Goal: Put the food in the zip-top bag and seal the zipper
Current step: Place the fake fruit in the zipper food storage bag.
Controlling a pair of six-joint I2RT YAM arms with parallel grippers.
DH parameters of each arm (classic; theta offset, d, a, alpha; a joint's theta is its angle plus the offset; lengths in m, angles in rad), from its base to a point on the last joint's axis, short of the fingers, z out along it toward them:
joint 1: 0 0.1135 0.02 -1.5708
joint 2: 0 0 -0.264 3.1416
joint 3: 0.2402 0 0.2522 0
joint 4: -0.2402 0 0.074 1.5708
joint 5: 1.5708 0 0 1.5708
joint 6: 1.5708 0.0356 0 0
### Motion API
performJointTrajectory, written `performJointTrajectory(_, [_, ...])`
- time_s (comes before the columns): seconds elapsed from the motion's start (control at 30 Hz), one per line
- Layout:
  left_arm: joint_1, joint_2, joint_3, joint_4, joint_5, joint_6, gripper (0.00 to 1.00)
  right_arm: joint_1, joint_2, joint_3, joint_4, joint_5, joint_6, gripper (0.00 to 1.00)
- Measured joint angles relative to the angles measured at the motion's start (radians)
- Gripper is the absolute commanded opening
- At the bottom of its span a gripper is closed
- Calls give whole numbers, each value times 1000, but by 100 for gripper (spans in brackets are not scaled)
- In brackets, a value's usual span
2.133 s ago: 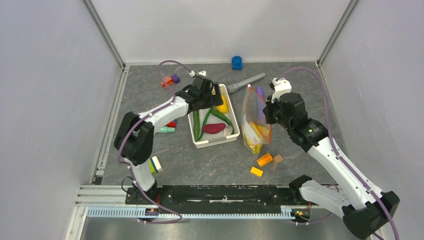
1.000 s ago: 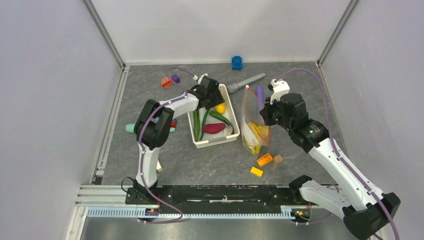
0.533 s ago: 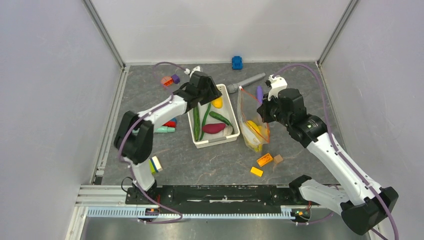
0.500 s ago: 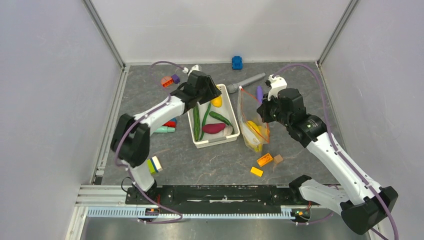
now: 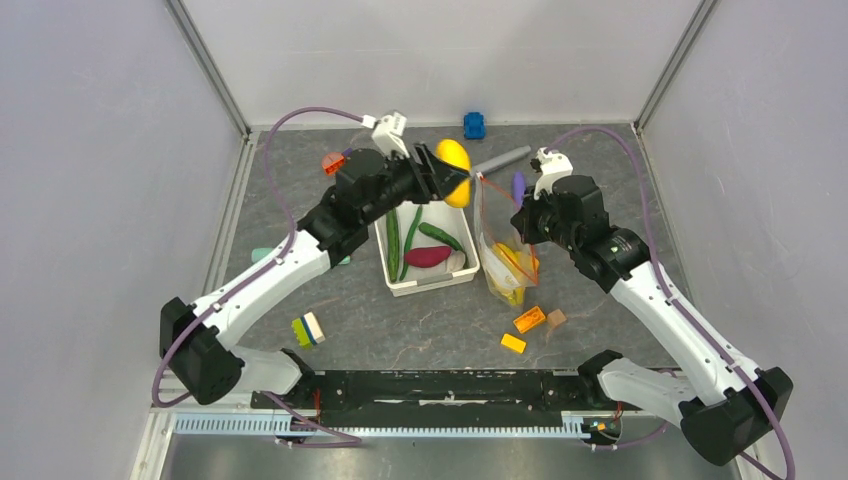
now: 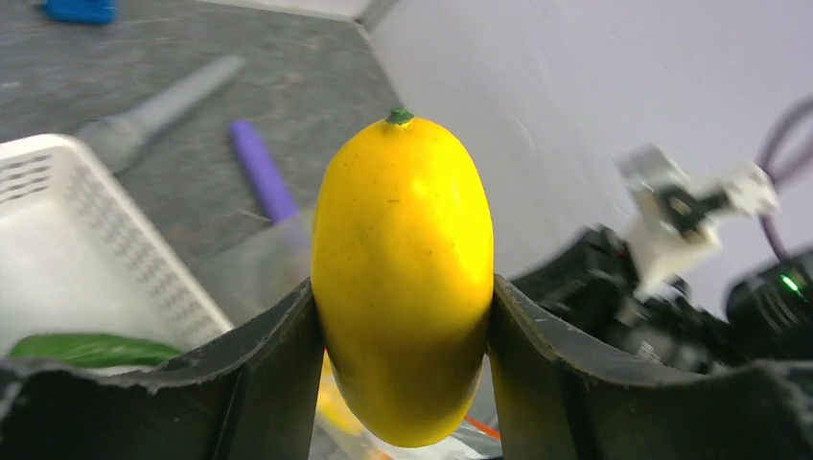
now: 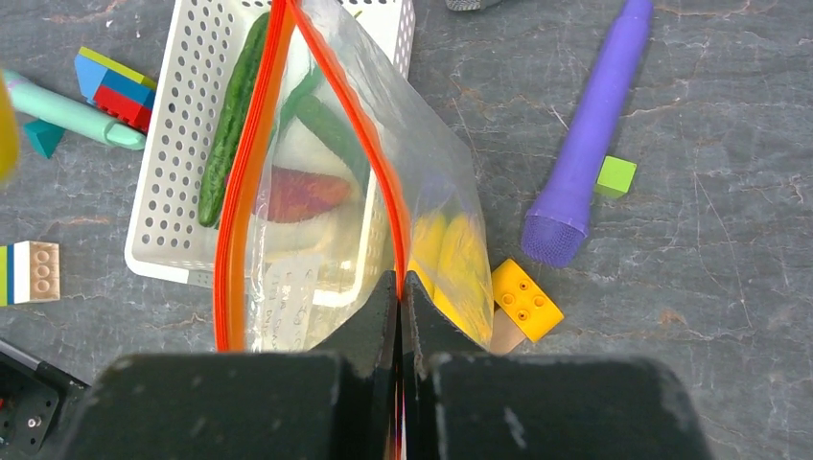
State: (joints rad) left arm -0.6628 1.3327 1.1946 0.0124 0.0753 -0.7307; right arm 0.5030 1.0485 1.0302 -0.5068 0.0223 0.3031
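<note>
Cucumbers [image 5: 393,245] and a sweet potato [image 5: 428,256] lie in the basket [image 5: 432,284]. The zip-top bag [image 5: 500,235] stands just right of the basket, food pieces [image 5: 510,265] in its bottom. A rounded fruit [image 5: 454,158], in the left gripper [image 6: 401,287], hangs above the basket's far right corner. Three blocks [image 5: 529,319] lie right of the basket's near end, beyond the bag.

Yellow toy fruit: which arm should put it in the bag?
Left. The left pincer grips the yellow oval toy fruit, raised beside the clear plastic zip-top bag; the right pincer pinches the bag's orange-red mouth strip, holding it open.
</note>
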Motion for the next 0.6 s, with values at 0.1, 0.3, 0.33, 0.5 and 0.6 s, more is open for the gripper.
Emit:
performJointTrajectory(0.1, [-97, 7, 26, 23, 13, 44, 4, 0, 0, 0, 8, -1, 10, 0])
performJointTrajectory(0.3, [-199, 65, 69, 47, -17, 127, 5, 0, -9, 0, 27, -17, 23, 0])
performJointTrajectory(0.33, [-209, 74, 69, 47, -25, 140, 6, 0, -13, 0, 29, -23, 25, 0])
performJointTrajectory(0.5, [-240, 103, 63, 45, -69, 172, 14, 0, -29, 0, 37, -32, 31, 0])
performJointTrajectory(0.6, [-250, 111, 51, 48, -89, 177, 19, 0, -31, 0, 45, -39, 36, 0])
